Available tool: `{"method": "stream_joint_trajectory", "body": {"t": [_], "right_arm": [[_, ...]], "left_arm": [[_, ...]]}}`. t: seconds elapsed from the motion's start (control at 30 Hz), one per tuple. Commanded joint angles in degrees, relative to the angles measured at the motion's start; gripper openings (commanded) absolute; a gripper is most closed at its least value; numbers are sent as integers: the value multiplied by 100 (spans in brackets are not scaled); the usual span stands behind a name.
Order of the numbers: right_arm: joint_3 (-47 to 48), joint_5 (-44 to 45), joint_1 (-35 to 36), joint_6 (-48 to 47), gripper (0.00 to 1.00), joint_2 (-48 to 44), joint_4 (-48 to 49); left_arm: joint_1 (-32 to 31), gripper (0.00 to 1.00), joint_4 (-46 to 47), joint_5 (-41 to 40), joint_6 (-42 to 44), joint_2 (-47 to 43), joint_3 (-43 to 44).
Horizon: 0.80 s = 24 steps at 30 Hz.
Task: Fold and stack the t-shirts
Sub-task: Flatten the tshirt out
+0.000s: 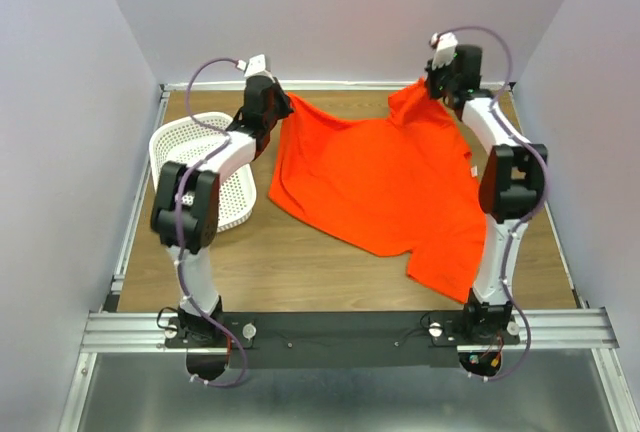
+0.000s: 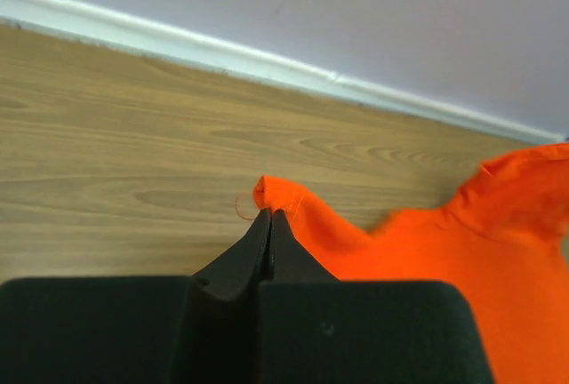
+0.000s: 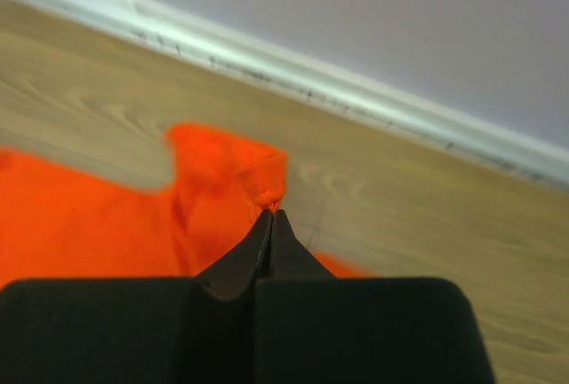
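Observation:
One bright orange-red t-shirt [image 1: 375, 177] is stretched between both arms near the back of the table, its lower part trailing on the wood toward the front right. My left gripper [image 1: 283, 105] is shut on the shirt's far left corner [image 2: 277, 196]; its black fingertips pinch the hem. At the far right, my right gripper [image 1: 432, 84] is shut on the other far corner [image 3: 258, 175], held a little above the table. In both wrist views the jaws are pressed together with cloth coming out at their tips.
A white perforated basket [image 1: 178, 142] stands at the left, partly under the left arm. The back wall and its white baseboard [image 2: 267, 64] run close behind both grippers. Side walls close in the wooden table [image 1: 300, 262].

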Motion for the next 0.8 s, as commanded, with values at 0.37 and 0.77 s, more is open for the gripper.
{"method": "stream_joint_trajectory", "body": {"t": [0.37,0.77], "right_arm": [[785,856,-52,-276,1,1548,248],[-409,-205,-167,-83,1,64,521]], "left_arm": [[227,0,-1425,-277,287,2271,2355],[306,0,-204,506,384,921,942]]}}
